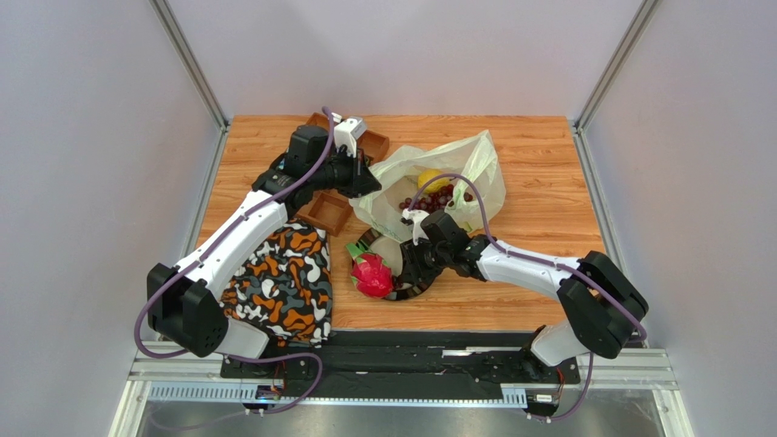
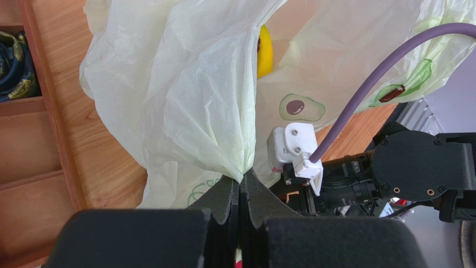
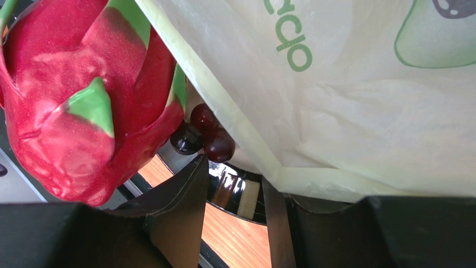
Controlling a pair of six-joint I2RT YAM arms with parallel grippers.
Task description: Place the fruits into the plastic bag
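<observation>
The pale plastic bag (image 1: 456, 168) with avocado prints lies open at mid-table. A yellow fruit (image 1: 431, 179) and the dark grape bunch (image 1: 440, 195) lie in it. I cannot make out the banana. My left gripper (image 1: 369, 182) is shut on the bag's left edge and holds it up; the plastic bunches between the pads in the left wrist view (image 2: 241, 177). The pink-red dragon fruit (image 1: 372, 276) sits on a dark plate (image 1: 412, 293). My right gripper (image 1: 408, 264) is beside it, jaws apart and empty (image 3: 232, 176), with the dragon fruit (image 3: 72, 100), a few grapes (image 3: 204, 137) and the bag (image 3: 346, 84) just ahead.
An orange-black-white patterned cloth (image 1: 283, 282) lies at the front left. Wooden tray compartments (image 1: 328, 211) stand behind it, one holding a teal cloth (image 2: 14, 67). The right arm (image 2: 416, 167) sits close in front of the bag in the left wrist view.
</observation>
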